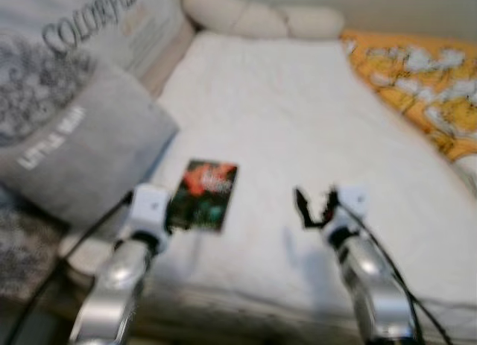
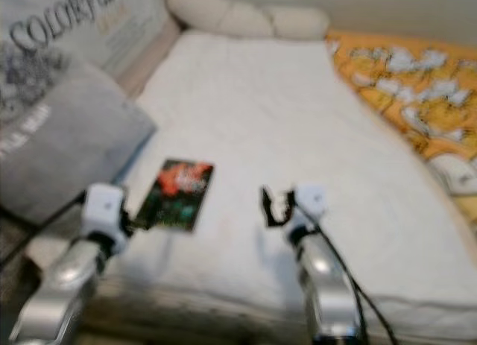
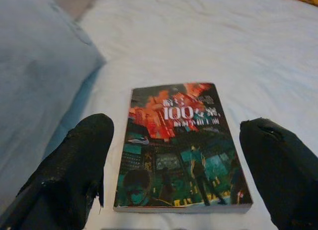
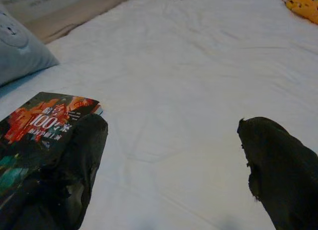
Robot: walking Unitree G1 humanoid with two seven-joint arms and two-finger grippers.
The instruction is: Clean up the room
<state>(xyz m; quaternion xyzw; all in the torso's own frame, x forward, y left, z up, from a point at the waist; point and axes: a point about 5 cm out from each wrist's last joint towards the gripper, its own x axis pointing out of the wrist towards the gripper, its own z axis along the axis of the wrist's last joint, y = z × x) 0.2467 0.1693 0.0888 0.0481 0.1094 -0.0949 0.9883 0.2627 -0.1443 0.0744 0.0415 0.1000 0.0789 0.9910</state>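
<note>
Bed (image 1: 298, 114) is taking up most of what's in front of the robot, white cover spread wide, an orange cartoon-print quilt (image 1: 425, 84) running along its right side and a grey pillow (image 1: 82, 144) leaning at the left edge. Book (image 1: 205, 194) is lying flat on the white cover near the front edge, just beside that pillow, dark cover with red at the top facing up. Looks like the pickup step is in hand: the left arm is reaching low over the mattress edge, and the left gripper (image 3: 176, 175) is sitting right at the book's near end, fingers spread wide to either side of it, nothing held. Next move, I'd say, is calling for a push forward and a squeeze across the book's width, which may be awkward with it lying flat on soft bedding. Right gripper (image 1: 313, 207) is hovering over bare sheet, well apart from the book, fingers parted too and empty.
</note>
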